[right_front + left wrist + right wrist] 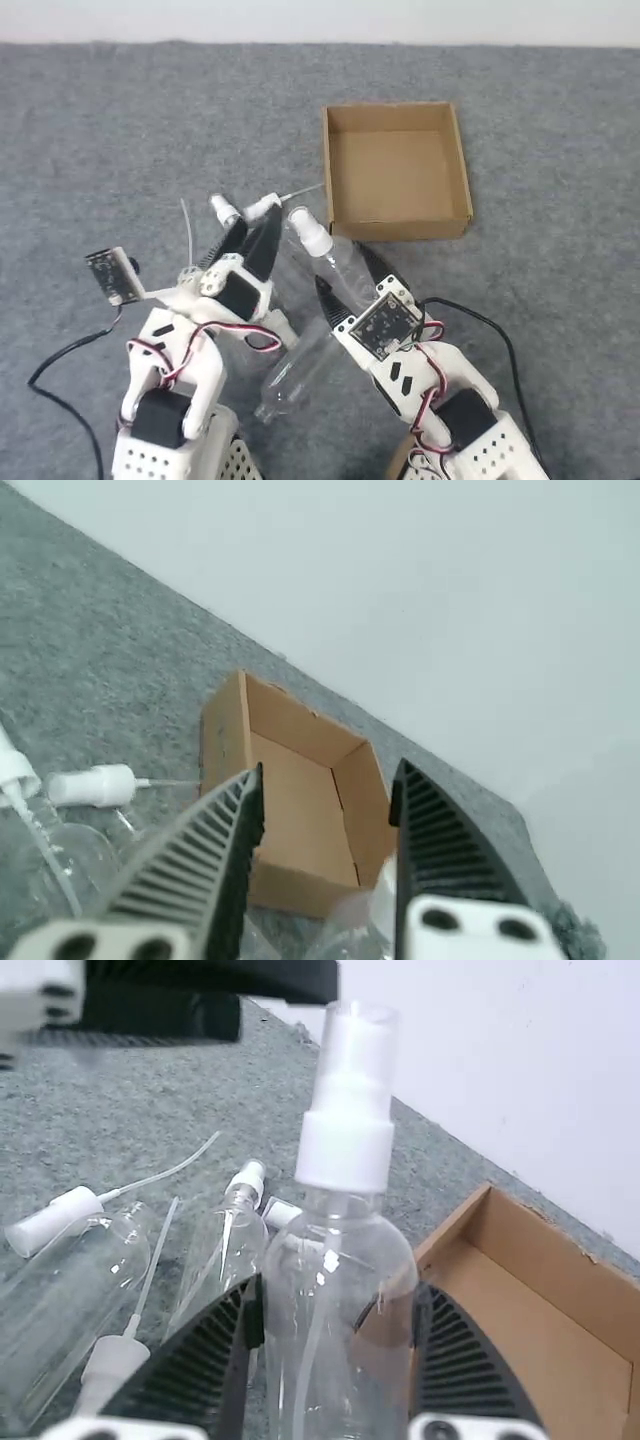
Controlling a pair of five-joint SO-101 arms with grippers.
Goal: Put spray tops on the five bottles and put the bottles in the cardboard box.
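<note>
Bottle (338, 1245), clear plastic with a white spray top (345, 1110) seated on its neck, stands upright between the jaws of the right gripper (335, 1300), which clamp its body from both sides. It is held just in front of the box (400, 228), near the box's near wall. The left gripper (330, 775) hangs close beside it, jaws half open with nothing between them, pointing toward the box. Other bottles (300, 365) lie on their sides on the grey carpet (120, 120) between the two arms, and a loose top (90, 783) with its thin tube rests near them. This looks like the first bottle to be packed, since none is in the box yet. The next move likely calls for carrying it over the near wall, lowering it inside and letting go, while keeping clear of the left gripper.
</note>
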